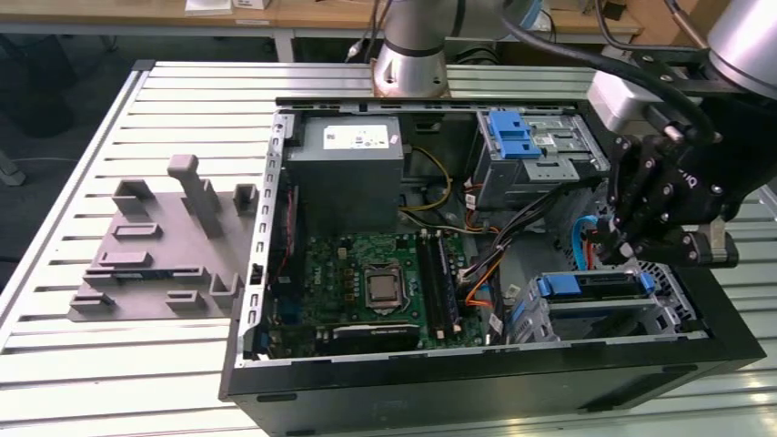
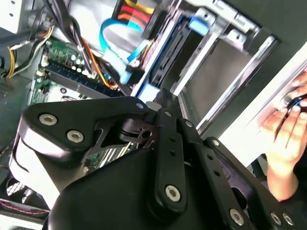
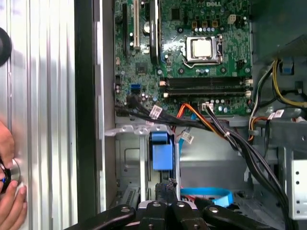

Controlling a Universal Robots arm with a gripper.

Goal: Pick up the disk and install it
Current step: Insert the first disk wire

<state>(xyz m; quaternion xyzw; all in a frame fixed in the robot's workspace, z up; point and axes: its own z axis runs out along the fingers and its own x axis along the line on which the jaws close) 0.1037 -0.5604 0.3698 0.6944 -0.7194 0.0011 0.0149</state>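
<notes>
From my remote station, the end effector hangs over the open computer case on the bench, just above the drive cage at the case's 4 o'clock corner. The disk sits slotted in that cage, its blue carrier facing the motherboard. The fingers are pressed together. A grey fixture lies at 9 o'clock from the case. A person's hand rests on the bench beside the case.

Grey fixture beside open computer case; motherboard inside.
</notes>
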